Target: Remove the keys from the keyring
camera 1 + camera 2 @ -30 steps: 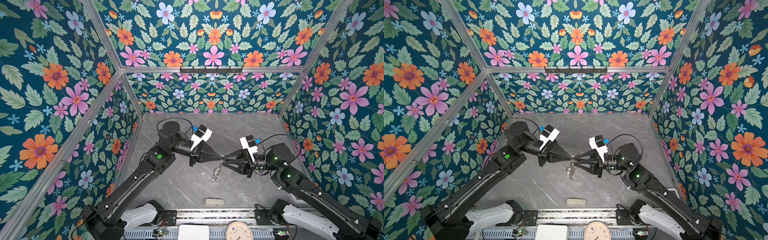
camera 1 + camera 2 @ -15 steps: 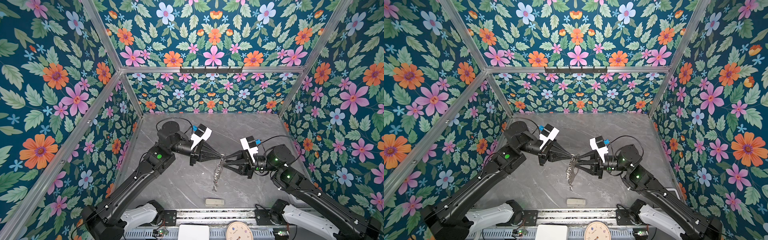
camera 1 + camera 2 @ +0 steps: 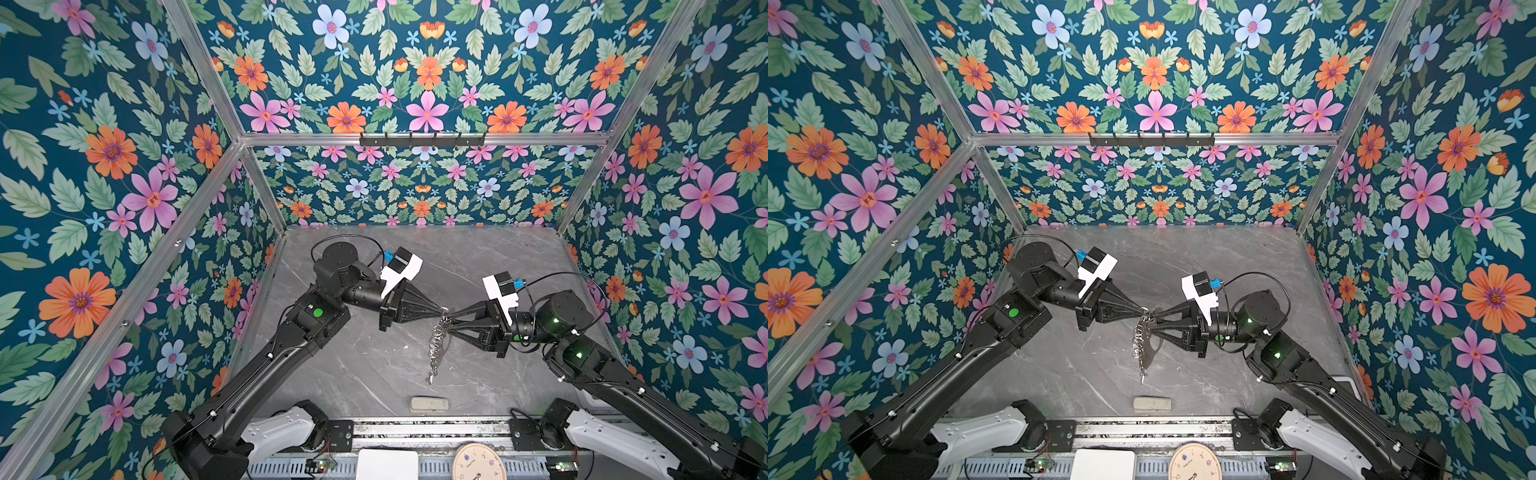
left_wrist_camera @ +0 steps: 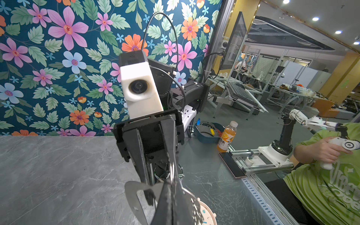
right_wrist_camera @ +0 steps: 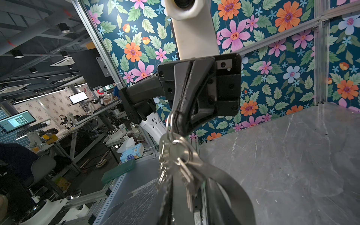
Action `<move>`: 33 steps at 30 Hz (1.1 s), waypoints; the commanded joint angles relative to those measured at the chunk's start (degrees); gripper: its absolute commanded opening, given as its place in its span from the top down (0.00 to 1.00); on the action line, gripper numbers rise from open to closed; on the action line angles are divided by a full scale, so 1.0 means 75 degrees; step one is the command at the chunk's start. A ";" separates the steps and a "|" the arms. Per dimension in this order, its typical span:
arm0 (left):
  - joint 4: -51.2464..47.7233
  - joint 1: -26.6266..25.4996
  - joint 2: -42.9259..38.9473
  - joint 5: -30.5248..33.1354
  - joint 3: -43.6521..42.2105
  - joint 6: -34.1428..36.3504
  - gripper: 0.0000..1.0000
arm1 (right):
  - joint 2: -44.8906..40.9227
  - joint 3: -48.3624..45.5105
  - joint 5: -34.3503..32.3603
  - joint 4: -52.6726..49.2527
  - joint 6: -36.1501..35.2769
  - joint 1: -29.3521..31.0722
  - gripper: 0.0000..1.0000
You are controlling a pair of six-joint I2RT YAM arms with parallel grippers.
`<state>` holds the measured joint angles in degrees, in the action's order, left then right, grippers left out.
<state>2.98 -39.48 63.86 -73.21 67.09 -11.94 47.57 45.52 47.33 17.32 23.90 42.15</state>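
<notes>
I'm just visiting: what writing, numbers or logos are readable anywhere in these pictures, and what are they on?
"水": on the orange bottle, on its label; the characters beside it are blurred.
"1", "2": hour numbers on the clock; its small wording is too small to read.
Big pale letters on the green shirt: creased and cut off, not readable.
Text on the monitors: too small to read.

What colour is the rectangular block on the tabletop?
Pale beige rectangular block, clearest in a top view.

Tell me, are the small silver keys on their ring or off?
On: in the right wrist view the small dull-silver metal keys hang from the silver metal ring, pinched by the left gripper.
</notes>
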 commanded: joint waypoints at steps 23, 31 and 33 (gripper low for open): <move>0.0141 0.0031 -0.0053 0.0155 0.0003 -0.0048 1.00 | -0.0585 0.0076 -0.0448 -0.0639 -0.0691 0.0021 0.57; 0.0150 0.0038 -0.0100 0.0081 0.0009 -0.0068 1.00 | -0.0565 0.0050 -0.1043 -0.0728 -0.1004 0.0017 0.56; 0.0175 0.0038 -0.0108 0.0089 0.0015 -0.0099 1.00 | -0.0428 0.0140 -0.1004 -0.0713 -0.1051 0.0019 0.56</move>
<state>2.57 -39.31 63.40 -71.94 67.09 -12.03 43.53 45.74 40.62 11.27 17.56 42.26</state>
